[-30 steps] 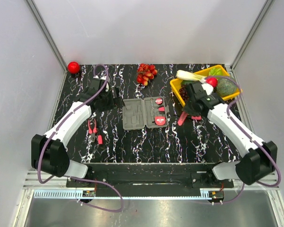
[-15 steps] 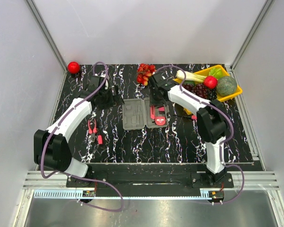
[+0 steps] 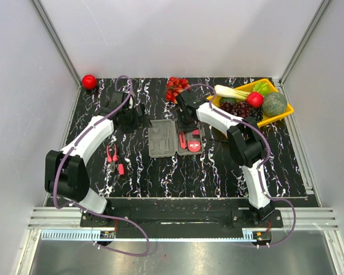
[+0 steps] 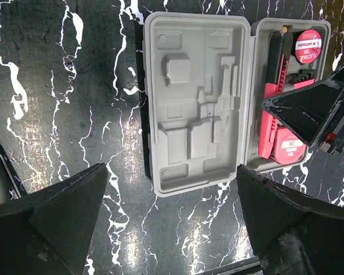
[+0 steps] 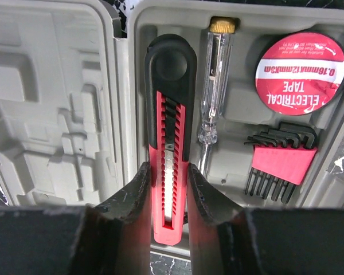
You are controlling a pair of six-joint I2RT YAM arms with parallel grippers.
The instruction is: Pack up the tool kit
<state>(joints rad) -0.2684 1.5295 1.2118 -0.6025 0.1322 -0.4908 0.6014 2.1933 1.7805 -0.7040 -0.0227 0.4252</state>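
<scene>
Presently the black marbled table (image 3: 218, 166) carries the open case (image 3: 160, 139) at its middle, lying flat with both halves up, and a yellow tray (image 3: 278, 117) of fruit at the right rear, well apart from the work. The case's left half shows only bare moulded recesses. Its right half holds the knife (image 5: 167, 143), a screwdriver (image 5: 209, 86) just beside it, a roll of tape (image 5: 301, 71), a set of hex keys (image 5: 278, 157) and the round tape measure (image 4: 289, 146). The right gripper (image 5: 166, 169) hangs over that half with its pincer closed against both sides of the knife, which lies along its slot. Whether the knife is pressed fully home cannot be told. The left gripper (image 4: 172, 172) hovers just off the case's far left corner, fingers wide apart and holding nothing. The pliers (image 3: 112, 158) lie loose on the table to the left of the case, not yet packed. The main risk in my judgement is a lift-off before the fingers part, which would drag the knife out or tip the light case. A knife left proud of its slot would later stop the lid closing. A lesser risk is the left fingers catching the case rim on the way to the pliers and sliding the case.
</scene>
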